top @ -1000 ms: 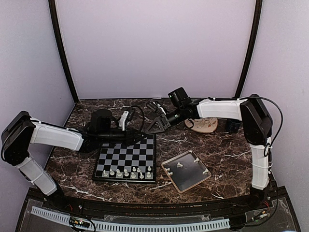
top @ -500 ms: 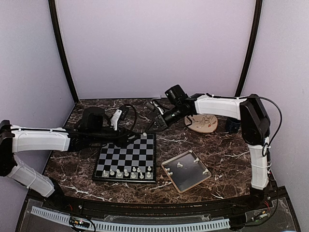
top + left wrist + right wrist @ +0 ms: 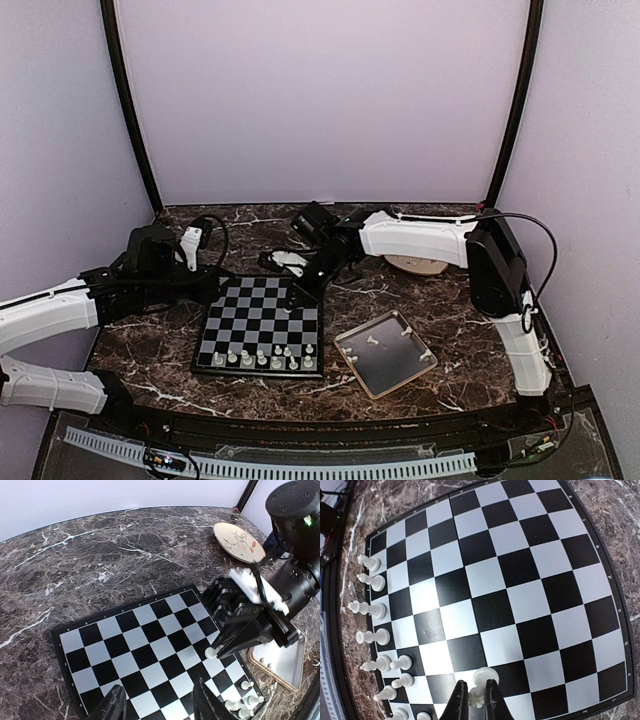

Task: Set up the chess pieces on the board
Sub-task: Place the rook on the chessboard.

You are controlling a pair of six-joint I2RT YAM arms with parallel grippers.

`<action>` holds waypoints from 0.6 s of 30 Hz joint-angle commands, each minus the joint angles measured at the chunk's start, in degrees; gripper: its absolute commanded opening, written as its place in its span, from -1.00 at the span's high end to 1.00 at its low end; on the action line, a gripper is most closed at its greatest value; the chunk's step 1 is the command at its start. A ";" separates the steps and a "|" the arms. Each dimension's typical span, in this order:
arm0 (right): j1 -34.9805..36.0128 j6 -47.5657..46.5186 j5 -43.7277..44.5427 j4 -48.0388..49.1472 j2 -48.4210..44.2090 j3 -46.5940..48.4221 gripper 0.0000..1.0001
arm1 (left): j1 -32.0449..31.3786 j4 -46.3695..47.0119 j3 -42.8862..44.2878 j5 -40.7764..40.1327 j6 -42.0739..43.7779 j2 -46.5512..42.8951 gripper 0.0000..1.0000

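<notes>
- White plastic pawn [image 3: 481, 686] is sitting pinched between the narrowly closed fingers of the right gripper [image 3: 474, 700]. Its flat base is poking out past the fingertips toward the board [image 3: 520, 580].
- It is hanging over the board close to the right edge, about midway between the near and far edges. I cannot tell whether it is touching a square.
- Placed pieces [image 3: 262, 357] are standing along the board's near edge, with a few more starting the second rank at the right end.
- Left gripper [image 3: 160, 705] is hovering by the board's left edge, fingers spread and holding nothing, so the right arm is much the nearer.
- As I judge it, the coming move is turning on carrying the pawn toward the near edge and lowering it upright onto a free second-rank square.
</notes>
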 commanded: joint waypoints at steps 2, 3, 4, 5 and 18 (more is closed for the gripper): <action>3.02 -5.00 11.83 -3.86 2.26 2.46 0.88 | 0.26 -4.16 -1.20 -7.71 -0.90 -2.89 0.03; 3.38 -5.28 12.27 -4.09 2.58 2.50 0.88 | 0.26 -4.32 -1.15 -7.92 -0.99 -2.84 0.03; 3.71 -5.47 12.69 -4.17 2.81 2.43 0.88 | 0.26 -4.57 -1.14 -7.96 -1.09 -2.90 0.03; 4.06 -5.69 13.09 -4.32 3.05 2.35 0.88 | 0.26 -4.63 -1.07 -7.94 -1.16 -2.91 0.03; 5.17 -5.94 14.99 -5.26 4.41 3.49 0.32 | 0.26 -4.61 -0.84 -6.15 -0.85 -0.79 0.03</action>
